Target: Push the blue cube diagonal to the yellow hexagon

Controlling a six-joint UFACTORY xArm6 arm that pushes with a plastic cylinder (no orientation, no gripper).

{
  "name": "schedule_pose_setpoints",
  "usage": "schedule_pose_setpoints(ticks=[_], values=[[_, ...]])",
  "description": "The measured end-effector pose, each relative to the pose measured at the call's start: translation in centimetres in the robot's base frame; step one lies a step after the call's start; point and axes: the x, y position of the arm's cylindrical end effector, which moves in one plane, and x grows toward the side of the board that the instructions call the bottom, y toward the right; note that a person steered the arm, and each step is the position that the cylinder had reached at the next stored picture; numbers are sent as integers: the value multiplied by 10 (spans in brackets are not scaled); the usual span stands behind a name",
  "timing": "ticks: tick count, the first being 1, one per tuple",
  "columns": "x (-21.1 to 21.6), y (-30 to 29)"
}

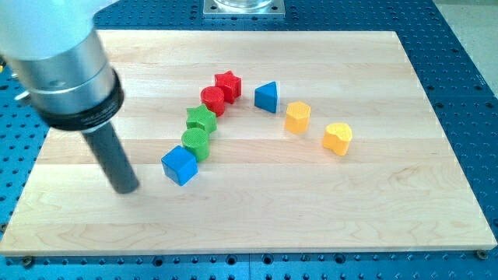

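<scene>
The blue cube (179, 165) lies left of the board's middle, at the lower end of a curved row of blocks. The yellow hexagon (297, 117) lies right of the middle, well apart from the cube. My tip (127, 189) rests on the board to the left of the blue cube, a short gap away and slightly lower in the view. The rod rises from it to a large grey and black housing at the view's top left.
A green cylinder (196, 143) touches the cube's upper right. Above it sit a green star (201, 119), a red cylinder (212, 99) and a red star (227, 83). A blue triangle (266, 96) and a yellow heart (338, 138) flank the hexagon.
</scene>
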Motion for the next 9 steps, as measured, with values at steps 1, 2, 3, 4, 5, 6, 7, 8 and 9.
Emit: schedule_pose_setpoints(ticks=[1,2,3,4,5,6,7,8,9], values=[[-13,29],[-12,62],[6,66],[17,66],[22,66],[28,67],[32,72],[25,72],[25,48]])
